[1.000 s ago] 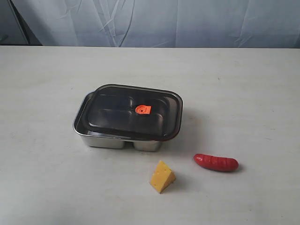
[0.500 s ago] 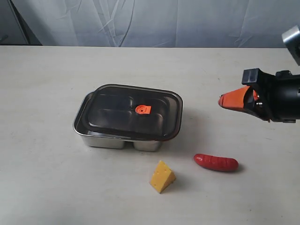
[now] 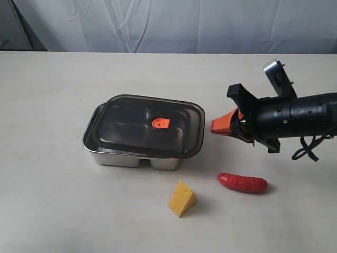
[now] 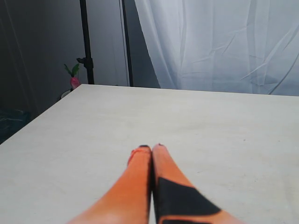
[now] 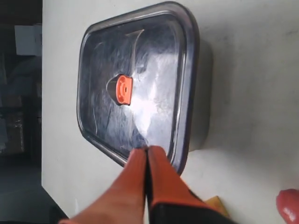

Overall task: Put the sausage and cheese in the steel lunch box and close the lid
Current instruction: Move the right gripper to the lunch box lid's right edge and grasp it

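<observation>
**Counter** (image 3: 52,95): pale and matte, with a white draped curtain (image 3: 184,26) behind it.

**Steel lunch box** (image 3: 113,157): shiny, with rounded corners, standing near the middle of the counter.

**Lid** (image 3: 131,126): dark and translucent, lying on top of the box and covering it. It looks slightly askew, with the steel rim showing along the near left edge. An orange valve tab (image 3: 160,123) sits at its middle. The divider between the compartments shows faintly through it, and nothing is seen inside.

**Cheese** (image 3: 182,198): a yellow wedge on the counter, in front of the box's right corner and apart from it.

**Sausage** (image 3: 243,182): red and glossy, lying lengthwise on the counter to the right of the cheese, with a clear gap between them.

**Right pincer** (image 3: 213,126): orange jaws pressed together and gripping nothing, on a black arm (image 3: 295,118) entering from the right. The tip is just beside the box's right end and points towards the lid. The wrist view sets the tip at the lid's rim, but contact cannot be told.

**Left pincer** (image 4: 151,148): jaws closed and empty, well above the bare counter. It is seen only in its own wrist view.
</observation>
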Controlling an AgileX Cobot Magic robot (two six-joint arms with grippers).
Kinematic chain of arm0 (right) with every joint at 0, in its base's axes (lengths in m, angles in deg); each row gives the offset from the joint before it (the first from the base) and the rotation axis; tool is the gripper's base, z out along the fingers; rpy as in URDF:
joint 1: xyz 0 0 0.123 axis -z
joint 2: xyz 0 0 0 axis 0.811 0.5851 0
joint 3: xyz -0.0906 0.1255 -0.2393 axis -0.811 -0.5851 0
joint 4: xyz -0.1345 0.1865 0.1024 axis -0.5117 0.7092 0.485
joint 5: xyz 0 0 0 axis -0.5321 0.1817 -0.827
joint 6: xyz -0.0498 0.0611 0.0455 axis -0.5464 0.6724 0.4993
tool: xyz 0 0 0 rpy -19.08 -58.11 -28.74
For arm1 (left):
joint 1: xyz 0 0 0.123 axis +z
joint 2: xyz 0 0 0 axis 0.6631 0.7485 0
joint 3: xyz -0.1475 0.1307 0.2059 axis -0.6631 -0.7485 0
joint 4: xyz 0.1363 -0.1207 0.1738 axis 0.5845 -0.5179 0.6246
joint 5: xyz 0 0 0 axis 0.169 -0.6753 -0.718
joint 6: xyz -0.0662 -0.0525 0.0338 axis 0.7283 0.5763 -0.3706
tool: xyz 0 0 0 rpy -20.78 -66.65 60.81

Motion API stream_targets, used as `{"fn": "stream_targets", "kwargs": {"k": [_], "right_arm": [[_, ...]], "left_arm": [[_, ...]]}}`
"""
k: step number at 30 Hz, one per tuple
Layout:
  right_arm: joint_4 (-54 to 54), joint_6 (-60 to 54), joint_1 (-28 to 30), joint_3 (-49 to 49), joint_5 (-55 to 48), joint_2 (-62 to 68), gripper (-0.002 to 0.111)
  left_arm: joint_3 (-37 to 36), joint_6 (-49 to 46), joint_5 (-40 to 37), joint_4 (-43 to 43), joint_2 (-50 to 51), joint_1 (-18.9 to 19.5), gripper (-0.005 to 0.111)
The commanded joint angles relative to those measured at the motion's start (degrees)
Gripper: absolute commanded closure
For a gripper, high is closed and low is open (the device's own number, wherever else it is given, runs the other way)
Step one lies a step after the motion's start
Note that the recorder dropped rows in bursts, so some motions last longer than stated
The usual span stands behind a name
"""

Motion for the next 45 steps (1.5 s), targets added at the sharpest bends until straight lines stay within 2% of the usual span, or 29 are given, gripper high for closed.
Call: {"fn": "stream_targets", "kwargs": {"k": [1,3,7,9,10,17,20,32,34,41,45], "right_arm": [[1.25,-1.19,-1.94,1.76,2.16,3.4,0.105],[1.14,-1.19,-2.06,1.7,3.59,4.04,0.093],[1.14,-1.19,-2.06,1.7,5.48,5.44,0.056],[2.08,-1.19,-2.06,1.7,5.64,6.13,0.045],[2.65,-1.19,-2.06,1.7,5.64,6.4,0.044],[7.31,-1.77,-2.11,1.7,3.85,8.58,0.052],[8.02,-5.07,-2.92,1.7,2.68,9.67,0.051],[8.02,-5.45,-6.56,6.4,1.96,12.03,0.054],[8.02,-5.45,-6.56,6.4,3.11,12.03,0.064],[8.02,-6.14,-6.56,6.4,3.92,12.03,0.109],[8.02,-6.28,-6.56,6.4,3.37,12.03,0.109]], "left_arm": [[-0.17,0.0,0.35,0.0,-0.36,-0.41,0.107],[-0.17,0.0,0.35,0.0,-0.36,-0.41,0.107],[-0.17,0.0,0.35,0.0,-0.36,-0.41,0.107],[-0.17,0.0,0.35,0.0,-0.36,-0.41,0.107],[-0.17,0.0,0.35,0.0,-0.36,-0.41,0.107],[-0.17,0.0,0.35,0.0,-0.36,-0.41,0.107],[-0.17,0.0,0.35,0.0,-0.36,-0.41,0.107],[-0.17,0.0,0.35,0.0,-0.36,-0.41,0.107],[-0.17,0.0,0.35,0.0,-0.36,-0.41,0.107],[-0.17,0.0,0.35,0.0,-0.36,-0.41,0.107],[-0.17,0.0,0.35,0.0,-0.36,-0.41,0.107]]}}
